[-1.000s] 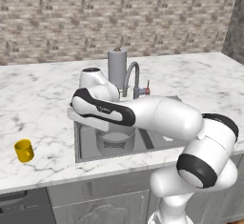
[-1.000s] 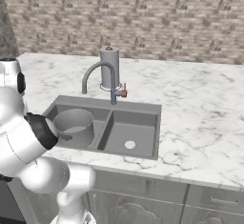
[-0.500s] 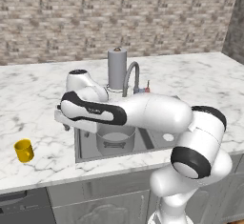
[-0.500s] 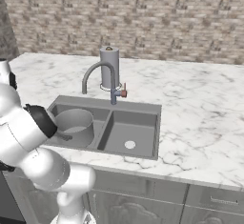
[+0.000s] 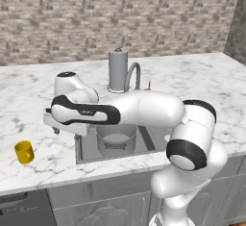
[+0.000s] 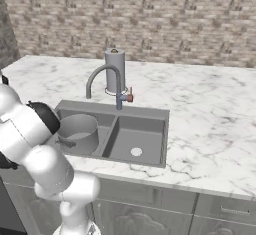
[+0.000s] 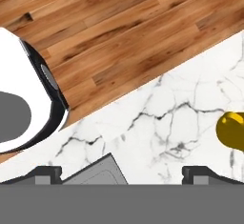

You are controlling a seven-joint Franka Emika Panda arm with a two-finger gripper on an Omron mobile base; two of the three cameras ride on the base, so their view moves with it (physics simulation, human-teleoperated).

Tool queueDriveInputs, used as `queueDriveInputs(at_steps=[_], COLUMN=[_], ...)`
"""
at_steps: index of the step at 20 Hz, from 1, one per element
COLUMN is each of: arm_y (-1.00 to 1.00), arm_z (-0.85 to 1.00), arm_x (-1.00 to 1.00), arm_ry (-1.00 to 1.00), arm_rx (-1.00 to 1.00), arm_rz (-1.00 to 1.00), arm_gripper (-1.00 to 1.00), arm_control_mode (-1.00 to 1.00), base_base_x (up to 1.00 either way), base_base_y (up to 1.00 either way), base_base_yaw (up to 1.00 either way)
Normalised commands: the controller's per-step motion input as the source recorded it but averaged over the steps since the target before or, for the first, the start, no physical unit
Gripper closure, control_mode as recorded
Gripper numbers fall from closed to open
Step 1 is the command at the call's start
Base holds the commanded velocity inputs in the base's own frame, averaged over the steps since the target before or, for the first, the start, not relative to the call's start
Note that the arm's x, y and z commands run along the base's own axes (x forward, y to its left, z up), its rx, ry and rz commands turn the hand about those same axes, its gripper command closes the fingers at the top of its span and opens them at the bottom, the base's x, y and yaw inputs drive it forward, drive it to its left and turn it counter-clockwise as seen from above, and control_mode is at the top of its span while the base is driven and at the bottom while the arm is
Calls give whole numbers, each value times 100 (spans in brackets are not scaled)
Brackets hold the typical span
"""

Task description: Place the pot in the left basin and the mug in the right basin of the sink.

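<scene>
Pot (image 5: 116,137) sits in the left basin (image 6: 70,116); pincer (image 7: 122,174), fingers spread and empty, is still on its way to the mug (image 5: 23,152), high over the sink's left edge.

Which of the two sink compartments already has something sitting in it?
The left basin, the larger one: the grey pot sits inside it. The narrower right basin holds only its pale drain.

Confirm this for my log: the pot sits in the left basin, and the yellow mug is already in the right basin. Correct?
Only partly. The pot does sit in the left basin, but the yellow mug is not in the right basin. The left base view shows it standing on the marble counter, left of the sink; the right base view shows the right basin holding nothing but its drain.
</scene>
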Motion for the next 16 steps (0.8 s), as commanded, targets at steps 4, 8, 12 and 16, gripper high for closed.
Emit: queueDriveInputs(at_steps=[4,8,12,16], arm_y=[26,23,22,13], arm_z=[0,0,0,0], arm_x=[2,4,1,0], arm_ry=[0,0,0,0], arm_rx=[0,0,0,0], arm_rz=[2,2,2,2], arm_gripper=[-100,-100,-100,-100], arm_control_mode=[-100,-100,-100,-100], base_base_x=[0,0,0,0], base_base_y=[0,0,0,0], base_base_yaw=[0,0,0,0])
